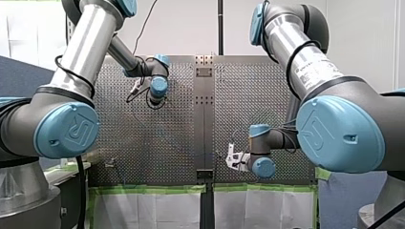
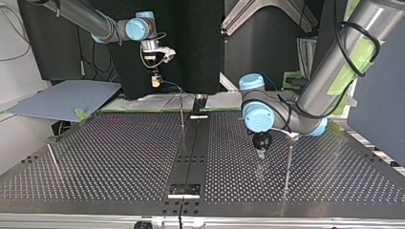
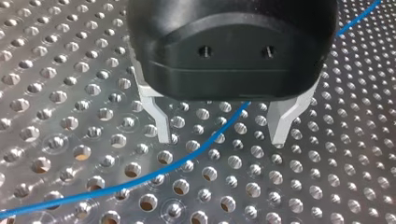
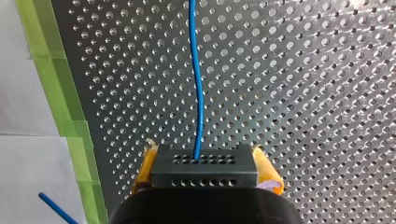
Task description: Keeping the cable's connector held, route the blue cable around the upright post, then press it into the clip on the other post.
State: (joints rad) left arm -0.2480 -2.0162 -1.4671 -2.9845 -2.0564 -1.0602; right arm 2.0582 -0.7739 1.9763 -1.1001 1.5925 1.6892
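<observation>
In the right wrist view my right gripper is shut, its yellow pads clamped on a black perforated connector. The blue cable leaves the connector and runs ahead over the table. In the top view this gripper hangs at the far left, cable trailing from it. My left gripper is open just above the table; the blue cable lies between its metal fingers, untouched. A thin upright post stands near the middle. Another post with a fitting on top stands beside my left gripper.
The perforated table has a black centre strip. A third, leaning rod stands at the top view's left. Green tape edges the table by my right gripper. A grey board lies beyond the far left corner.
</observation>
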